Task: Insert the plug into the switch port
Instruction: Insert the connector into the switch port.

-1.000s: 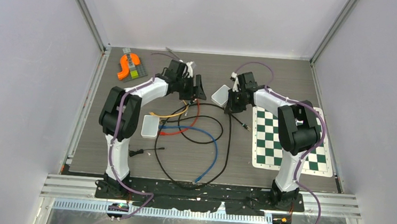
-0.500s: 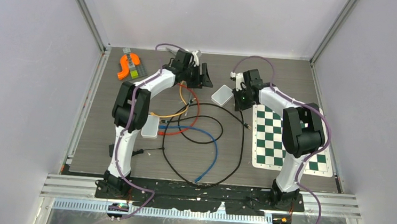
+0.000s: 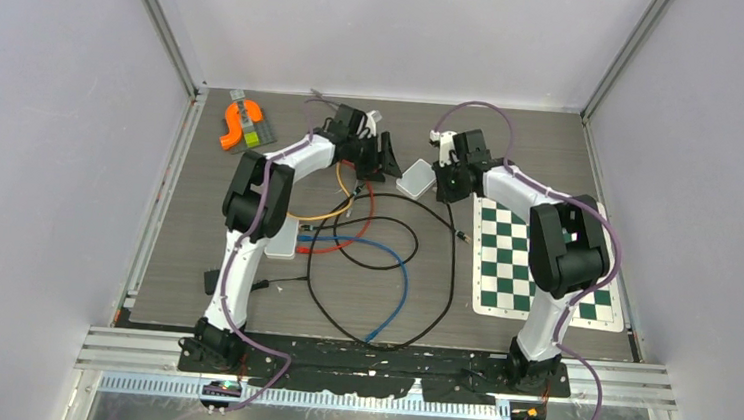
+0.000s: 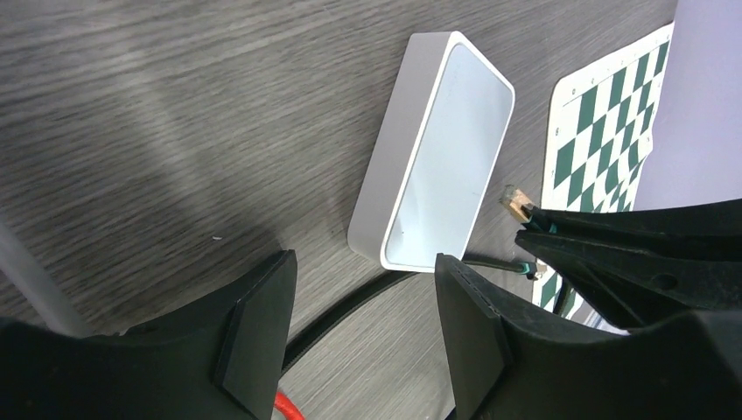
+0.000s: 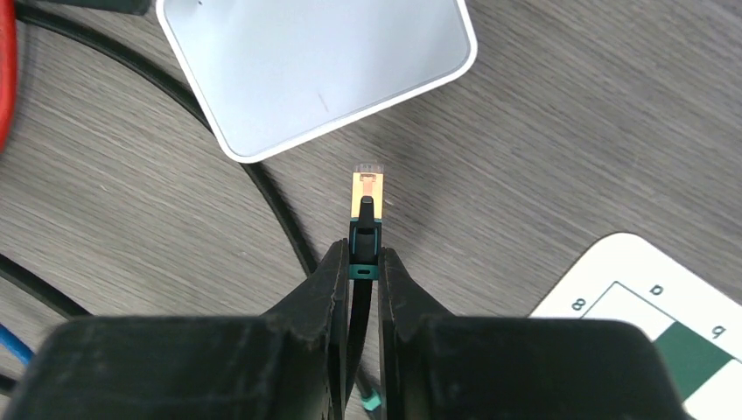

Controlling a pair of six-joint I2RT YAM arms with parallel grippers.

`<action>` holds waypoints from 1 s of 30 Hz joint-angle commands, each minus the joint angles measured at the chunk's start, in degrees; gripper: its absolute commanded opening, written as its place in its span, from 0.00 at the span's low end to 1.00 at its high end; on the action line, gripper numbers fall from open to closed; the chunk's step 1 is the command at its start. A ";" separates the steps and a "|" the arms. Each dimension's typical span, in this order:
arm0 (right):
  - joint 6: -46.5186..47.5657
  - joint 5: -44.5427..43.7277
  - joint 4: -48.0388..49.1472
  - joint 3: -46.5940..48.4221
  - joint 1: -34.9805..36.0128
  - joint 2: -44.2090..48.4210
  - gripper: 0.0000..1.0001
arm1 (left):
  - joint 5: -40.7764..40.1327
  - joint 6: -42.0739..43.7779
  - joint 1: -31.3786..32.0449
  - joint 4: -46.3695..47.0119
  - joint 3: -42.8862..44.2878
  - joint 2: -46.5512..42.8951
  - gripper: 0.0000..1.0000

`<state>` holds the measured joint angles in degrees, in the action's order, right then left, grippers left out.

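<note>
The switch's (image 5: 315, 61) ports are staying out of sight. Near the table's (image 3: 554, 144) far edge, the right gripper (image 5: 365, 258) is pinching the plug (image 5: 366, 206), its long axis pointing at the switch's side, just short. The left gripper (image 4: 359, 271) is hovering with jaws apart, empty.

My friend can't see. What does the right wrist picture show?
The right hand pinches a plug, its gold tip pointing at a white switch box on the grey table, not touching it. A black cable curves past, and a chessboard mat corner shows.
</note>
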<state>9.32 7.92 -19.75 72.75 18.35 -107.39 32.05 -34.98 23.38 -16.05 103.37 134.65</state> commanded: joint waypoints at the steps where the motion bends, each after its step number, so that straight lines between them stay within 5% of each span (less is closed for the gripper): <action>1: -7.58 -1.64 4.15 0.83 1.71 0.80 0.05 | 1.59 2.18 -0.08 -0.08 3.11 -0.63 0.62; 17: -13.82 -1.29 14.91 -5.47 3.72 -1.84 0.05 | 8.38 0.36 0.16 2.08 4.78 2.81 0.61; 30: -15.96 -4.41 11.32 -6.90 3.87 1.26 0.05 | 10.72 -1.99 0.20 4.05 5.42 3.99 0.60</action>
<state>-4.97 5.43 -5.41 67.24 21.69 -108.31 39.90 -35.86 23.40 -15.16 106.59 138.10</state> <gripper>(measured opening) 0.160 0.601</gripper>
